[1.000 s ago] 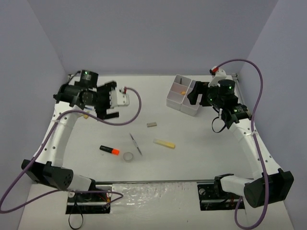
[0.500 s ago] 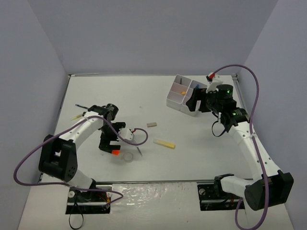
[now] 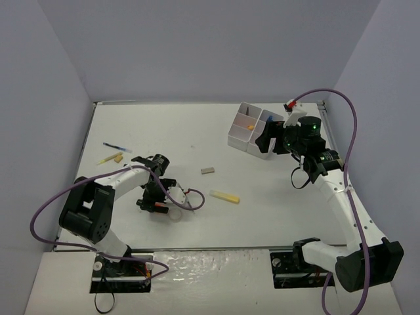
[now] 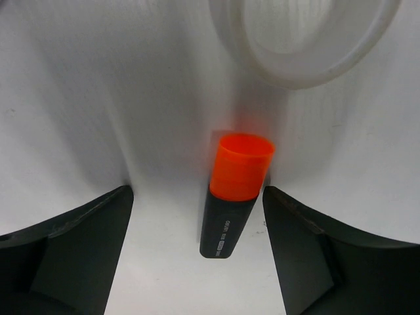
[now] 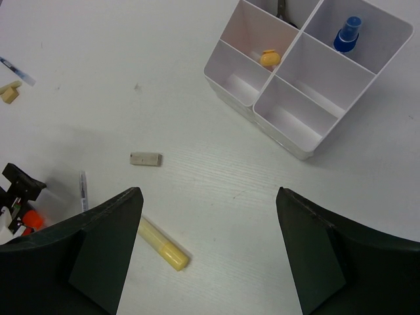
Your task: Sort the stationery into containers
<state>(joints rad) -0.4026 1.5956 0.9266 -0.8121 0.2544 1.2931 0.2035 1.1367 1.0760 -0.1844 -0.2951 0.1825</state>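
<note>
Left side first: the left gripper (image 4: 197, 197) is down over the black marker with orange cap (image 4: 230, 210), well apart from the white tray (image 5: 298, 154), across the table toward the near-left. Its jaws stand wide apart with the marker between them, neither pad touching yet.

The marker sits closer to the right finger, so I'd nudge sideways to centre it, then close on the black body rather than the cap. The clear tape ring (image 4: 305, 33) is just beyond the cap on the tray side, so don't push forward into it.

Moving towards the tray, the thin grey stick (image 5: 83, 190), the small grey block (image 5: 145, 159) and the yellow bar (image 5: 164, 248) all lie loose between marker and tray. The blue-capped bottle (image 5: 346, 33) is already in one compartment. The right gripper (image 5: 207, 197) hangs near the tray, fingers spread and holding nothing.

Hard to make out:
- The overhead view hides nearly all the marker under the left wrist.
- The ring is cut off by the frame edge.
- I can't tell whether the fingertips touch the table.
- There's a small yellow-orange lump in another compartment that I can't identify.
</note>
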